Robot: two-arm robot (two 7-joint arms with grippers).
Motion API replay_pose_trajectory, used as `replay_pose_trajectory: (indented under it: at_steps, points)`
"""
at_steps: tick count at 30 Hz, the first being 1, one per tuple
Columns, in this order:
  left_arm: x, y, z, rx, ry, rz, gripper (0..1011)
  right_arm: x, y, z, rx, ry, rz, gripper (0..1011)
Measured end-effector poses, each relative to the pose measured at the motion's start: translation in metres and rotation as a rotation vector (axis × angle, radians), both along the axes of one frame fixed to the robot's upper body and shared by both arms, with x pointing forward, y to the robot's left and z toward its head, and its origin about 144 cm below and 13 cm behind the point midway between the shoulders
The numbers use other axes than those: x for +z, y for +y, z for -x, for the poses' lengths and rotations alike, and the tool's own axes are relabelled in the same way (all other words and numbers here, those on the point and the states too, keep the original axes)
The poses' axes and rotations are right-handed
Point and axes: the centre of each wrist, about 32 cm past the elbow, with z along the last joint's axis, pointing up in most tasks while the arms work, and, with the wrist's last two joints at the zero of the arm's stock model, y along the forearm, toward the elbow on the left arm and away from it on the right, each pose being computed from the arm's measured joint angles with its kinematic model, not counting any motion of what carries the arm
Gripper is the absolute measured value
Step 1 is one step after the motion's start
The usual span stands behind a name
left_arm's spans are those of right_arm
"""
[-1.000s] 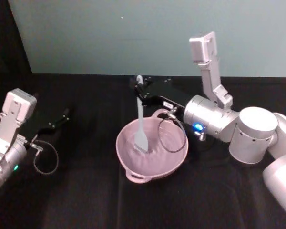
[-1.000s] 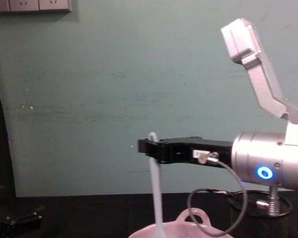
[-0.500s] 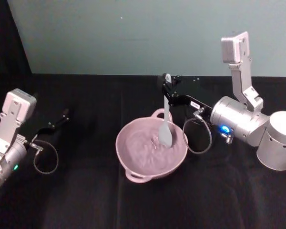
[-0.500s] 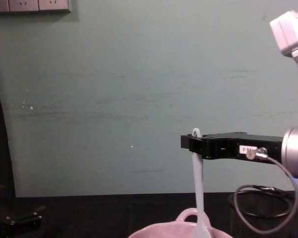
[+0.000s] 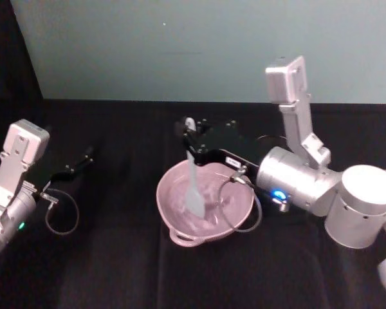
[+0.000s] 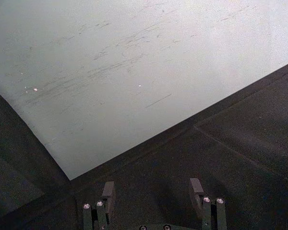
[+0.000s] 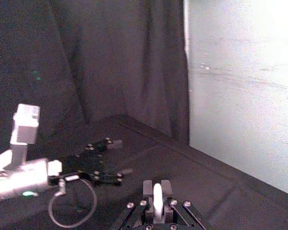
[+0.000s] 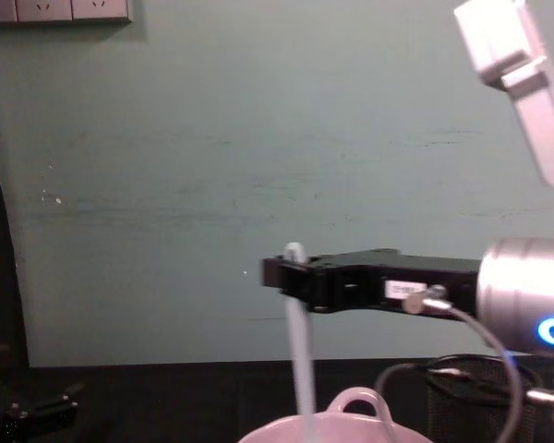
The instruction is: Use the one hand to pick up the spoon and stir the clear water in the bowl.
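Observation:
The pale pink bowl (image 5: 235, 215) sits at the middle of the black table, its loop handle (image 8: 356, 401) showing in the chest view. My right gripper (image 5: 189, 131) reaches in from the right above the bowl's far left side and is shut on the top of the white spoon (image 5: 193, 188). The spoon hangs upright with its flat blade down inside the bowl, in rippled water. In the chest view the right gripper (image 8: 291, 274) holds the spoon (image 8: 301, 355) above the rim; the right wrist view shows the spoon's handle end (image 7: 157, 202) clamped. My left gripper (image 6: 152, 192) is open and parked at the far left.
A black wire-mesh cup (image 8: 485, 399) stands behind the bowl to the right, under my right arm. The right wrist's grey cable (image 5: 243, 209) loops over the bowl's right side. A teal wall runs along the table's far edge. My left arm (image 5: 16, 180) rests at the left.
My right gripper has swept the spoon from the bowl's right side back to its left side; a second ago it was also on the left. The left arm has not moved.

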Motion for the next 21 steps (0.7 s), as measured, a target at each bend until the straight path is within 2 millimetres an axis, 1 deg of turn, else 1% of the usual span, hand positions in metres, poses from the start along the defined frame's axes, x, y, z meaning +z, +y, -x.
replay_pose_trajectory:
  at_steps: [5,8,11,14,15,17,18,21]
  points:
    - [0.000,0.000,0.000,0.000,0.000,0.000,1011,-0.003,0.013,-0.005,0.030,0.005,-0.013,110]
    - [0.000,0.000,0.000,0.000,0.000,0.000,1011,-0.005,0.018,-0.012,0.039,0.009,-0.022,110]
    - [0.000,0.000,0.000,0.000,0.000,0.000,1011,-0.008,0.020,-0.023,0.037,0.016,-0.025,110]
    - [0.000,0.000,0.000,0.000,0.000,0.000,1011,-0.009,0.020,-0.030,0.031,0.018,-0.025,110]
    - [0.000,0.000,0.000,0.000,0.000,0.000,1011,-0.010,0.018,-0.036,0.020,0.018,-0.024,110]
    - [0.000,0.000,0.000,0.000,0.000,0.000,1011,-0.010,0.015,-0.040,0.008,0.018,-0.023,110]
    - [0.000,0.000,0.000,0.000,0.000,0.000,1011,-0.010,0.011,-0.044,-0.007,0.018,-0.023,110]
    - [0.000,0.000,0.000,0.000,0.000,0.000,1011,-0.010,0.003,-0.049,-0.033,0.017,-0.023,110]
